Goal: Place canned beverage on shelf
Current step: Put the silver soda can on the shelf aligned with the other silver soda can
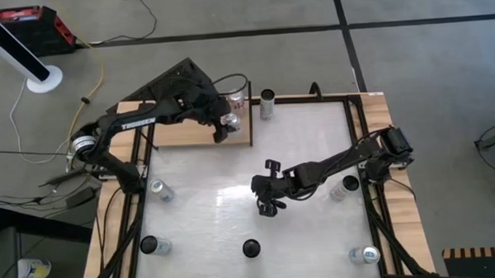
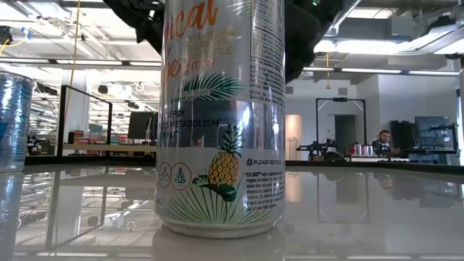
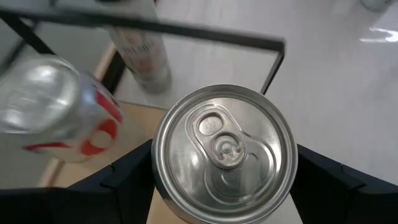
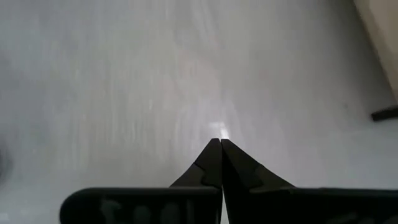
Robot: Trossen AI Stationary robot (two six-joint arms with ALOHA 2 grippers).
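Left jaws: left gripper stands spread wide, one dark finger on each side of a silver aluminium can with a pull-tab top, clasping its body; the high view puts this pair over the pale wooden shelf board.
Beside the jaws: just next to the held can stands a silver can with red markings, on the shelf too; a tall slim can stands beyond the thin black rail, off the board.
Right jaws: right gripper is pressed fully together, holding nothing, hanging over bare white glossy counter well apart from the shelf.
Risk: I judge the near finger could clip the red-marked can on release or retreat, since the gap is small; a tilted release could topple the held can.
Writing: pineapple-printed can in the low view reads "PLEASE RECYCLE", "METABOLISM", "EDITION"; brand name cut off.
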